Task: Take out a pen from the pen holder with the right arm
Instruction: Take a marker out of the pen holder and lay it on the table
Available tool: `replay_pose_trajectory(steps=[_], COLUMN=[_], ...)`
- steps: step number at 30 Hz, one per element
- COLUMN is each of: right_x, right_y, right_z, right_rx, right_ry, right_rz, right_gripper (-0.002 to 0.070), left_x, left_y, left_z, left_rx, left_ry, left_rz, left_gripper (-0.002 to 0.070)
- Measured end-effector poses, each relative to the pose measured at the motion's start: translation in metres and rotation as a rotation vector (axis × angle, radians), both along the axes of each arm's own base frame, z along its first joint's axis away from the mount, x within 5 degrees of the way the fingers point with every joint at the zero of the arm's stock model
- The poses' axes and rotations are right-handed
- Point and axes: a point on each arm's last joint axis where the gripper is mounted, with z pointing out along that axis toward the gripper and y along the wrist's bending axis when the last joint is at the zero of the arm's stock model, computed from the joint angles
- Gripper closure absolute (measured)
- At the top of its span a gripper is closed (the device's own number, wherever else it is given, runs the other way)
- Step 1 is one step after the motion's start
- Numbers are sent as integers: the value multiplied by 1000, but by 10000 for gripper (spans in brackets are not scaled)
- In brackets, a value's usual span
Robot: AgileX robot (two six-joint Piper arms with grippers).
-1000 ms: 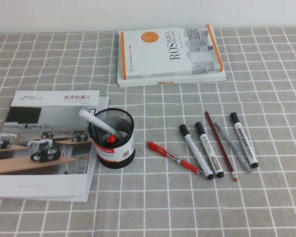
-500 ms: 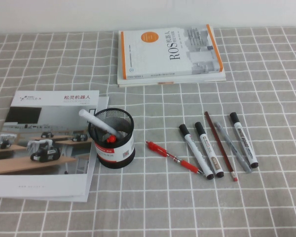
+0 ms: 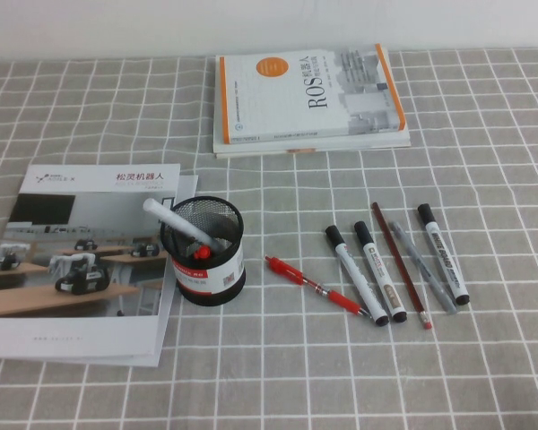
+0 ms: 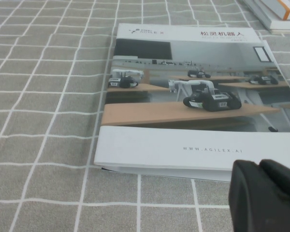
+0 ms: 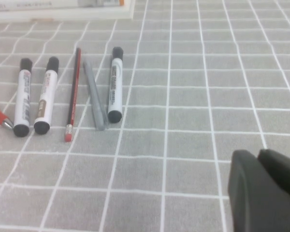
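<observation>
A black mesh pen holder (image 3: pixel 204 255) stands at the table's centre-left, holding a white marker (image 3: pixel 175 222) leaning to the left and a red-capped pen (image 3: pixel 200 253). Neither arm shows in the high view. My right gripper (image 5: pixel 257 154) hovers shut and empty over bare cloth, to the right of the row of loose pens (image 5: pixel 93 94) and far from the holder. My left gripper (image 4: pixel 260 165) is shut with nothing in it, low at the near edge of the brochure (image 4: pixel 183 96).
Right of the holder lie a red pen (image 3: pixel 316 287), three whiteboard markers (image 3: pixel 379 270), a red pencil (image 3: pixel 400 264) and a grey pen (image 3: pixel 423 267). A stack of books (image 3: pixel 309 98) sits at the back. The brochure (image 3: pixel 81 255) lies left of the holder.
</observation>
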Motion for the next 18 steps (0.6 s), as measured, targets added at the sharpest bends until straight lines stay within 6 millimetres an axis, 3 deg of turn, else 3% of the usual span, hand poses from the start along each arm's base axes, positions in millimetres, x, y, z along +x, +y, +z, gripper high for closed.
replay_pose_trajectory(steps=[18], right_x=[0], right_y=[0], right_z=[-1], right_rx=[-1], right_ry=[8], right_rz=[1], right_gripper=[689], left_x=[0], left_y=[0], left_z=[0], left_rx=[2], left_ry=[0], left_rz=[0], left_gripper=[678])
